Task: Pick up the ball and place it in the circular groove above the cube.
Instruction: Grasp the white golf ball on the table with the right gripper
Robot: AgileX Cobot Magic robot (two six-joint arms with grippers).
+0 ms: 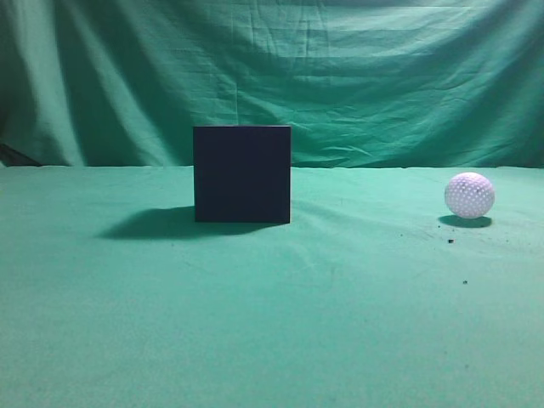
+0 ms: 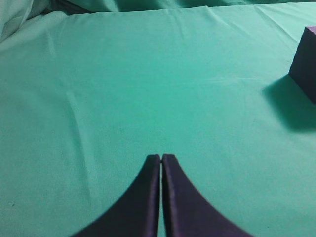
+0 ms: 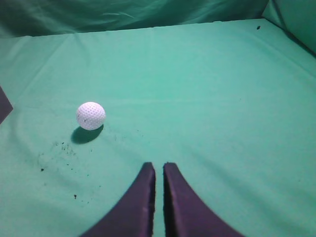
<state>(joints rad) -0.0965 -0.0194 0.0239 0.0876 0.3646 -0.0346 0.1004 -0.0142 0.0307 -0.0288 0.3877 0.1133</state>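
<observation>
Left side: my left gripper (image 2: 161, 157) hangs over bare green cloth (image 1: 272, 323), fingertips pressed together, holding nothing. The cube (image 2: 306, 61) shows only at the right edge of that wrist view, well apart from the fingers.

Centre: the dark cube (image 1: 242, 173) stands on the cloth. The exterior camera looks at it level, so its top face, and the circular groove there, cannot be seen. Nothing visible on top.

Right side: the white dimpled ball (image 1: 469, 195) rests on the cloth, well apart from the cube, with a few dark specks (image 1: 450, 241) near it. In the right wrist view the ball (image 3: 91, 115) lies ahead and to the left of my right gripper (image 3: 159, 167), whose fingers are nearly closed, a thin gap between them, empty.

Status: nothing done yet. Remaining, by my judgement: open right fingers, reach ball, grasp, carry to cube top, seat in groove.
</observation>
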